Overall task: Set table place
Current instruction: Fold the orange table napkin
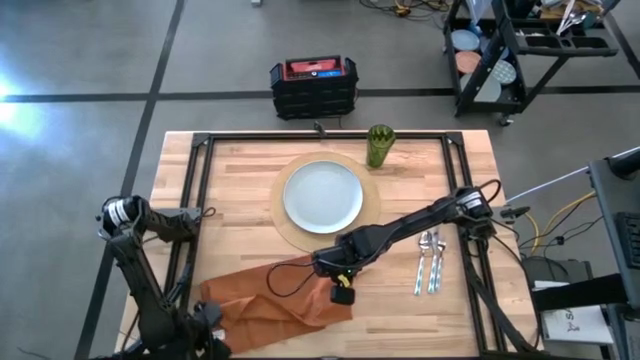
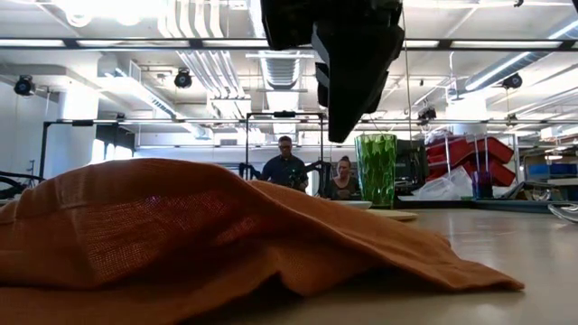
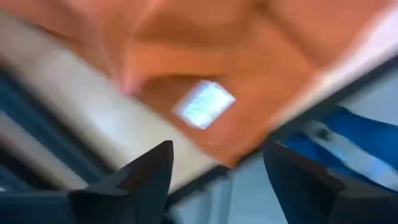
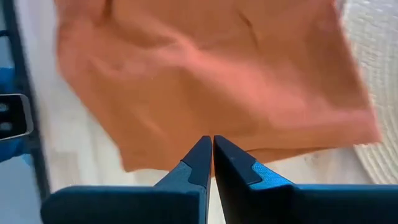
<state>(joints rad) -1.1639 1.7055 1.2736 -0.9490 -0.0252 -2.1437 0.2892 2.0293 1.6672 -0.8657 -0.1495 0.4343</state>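
Orange napkin lies crumpled; right wrist view shows right hand closed, empty.

On my bench I count one round placemat, one plate, one green cup, one orange napkin and a cluster of silver cutlery whose pieces I can't separate. Two people sit beyond.
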